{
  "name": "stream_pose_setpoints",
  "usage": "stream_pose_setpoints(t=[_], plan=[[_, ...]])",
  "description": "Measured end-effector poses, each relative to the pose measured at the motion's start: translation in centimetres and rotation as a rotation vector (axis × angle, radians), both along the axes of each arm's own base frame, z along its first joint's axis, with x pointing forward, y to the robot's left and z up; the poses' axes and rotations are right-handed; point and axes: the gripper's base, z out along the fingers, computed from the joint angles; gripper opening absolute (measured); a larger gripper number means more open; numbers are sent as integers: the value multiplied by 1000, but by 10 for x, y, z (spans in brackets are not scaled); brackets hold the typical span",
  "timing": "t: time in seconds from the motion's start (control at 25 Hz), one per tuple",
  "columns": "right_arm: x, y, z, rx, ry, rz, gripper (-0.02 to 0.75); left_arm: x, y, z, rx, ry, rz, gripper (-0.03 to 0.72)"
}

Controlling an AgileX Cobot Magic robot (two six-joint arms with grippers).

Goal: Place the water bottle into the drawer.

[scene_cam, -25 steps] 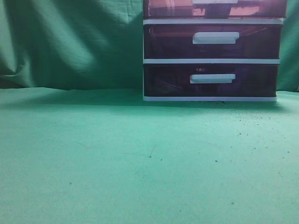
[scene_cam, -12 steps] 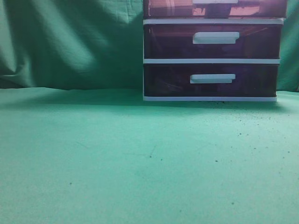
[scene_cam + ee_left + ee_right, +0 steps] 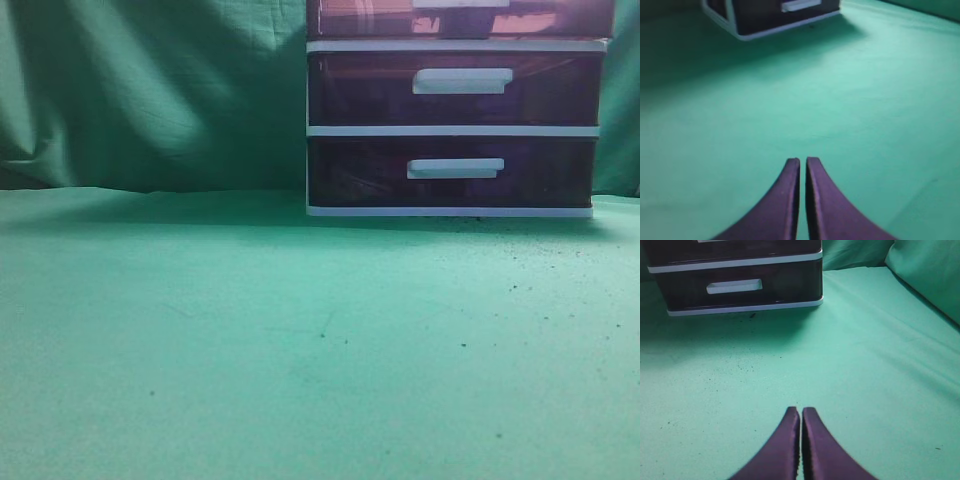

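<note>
A dark drawer unit [image 3: 455, 110] with white frames and white handles stands at the back right of the green table. All of its visible drawers are closed. It also shows in the left wrist view [image 3: 770, 15] and the right wrist view [image 3: 735, 280]. No water bottle shows in any view. My left gripper [image 3: 803, 161] is shut and empty above bare green cloth. My right gripper [image 3: 801, 410] is shut and empty above the cloth in front of the unit. Neither gripper shows in the exterior view.
Green cloth [image 3: 250, 330] covers the table and hangs as a backdrop [image 3: 150, 90] behind it. A raised fold of cloth [image 3: 930, 275] lies at the right in the right wrist view. Small dark specks [image 3: 510, 280] dot the cloth near the unit.
</note>
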Motion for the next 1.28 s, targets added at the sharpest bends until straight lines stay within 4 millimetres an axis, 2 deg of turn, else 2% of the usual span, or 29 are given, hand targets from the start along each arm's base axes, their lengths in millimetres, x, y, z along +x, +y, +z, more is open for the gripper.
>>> stream_pose_setpoints(t=[0.2,0.4,0.48,0.64,0.8,1.08,1.28], plan=[[0,0,0,0,0,0,0,5,8,2,90,-92,117,0],[0,0,0,0,0,0,0,10,14,1,59,-143,338,0],[0,0,0,0,0,0,0,14,15,-3,31,-182,415,0],[0,0,0,0,0,0,0,20,17,-27,-47,-181,561,0],[0,0,0,0,0,0,0,21,23,-29,-79,-175,685,0],[0,0,0,0,0,0,0,18,27,-42,-13,-45,741,0],[0,0,0,0,0,0,0,18,28,-43,16,-34,740,0]])
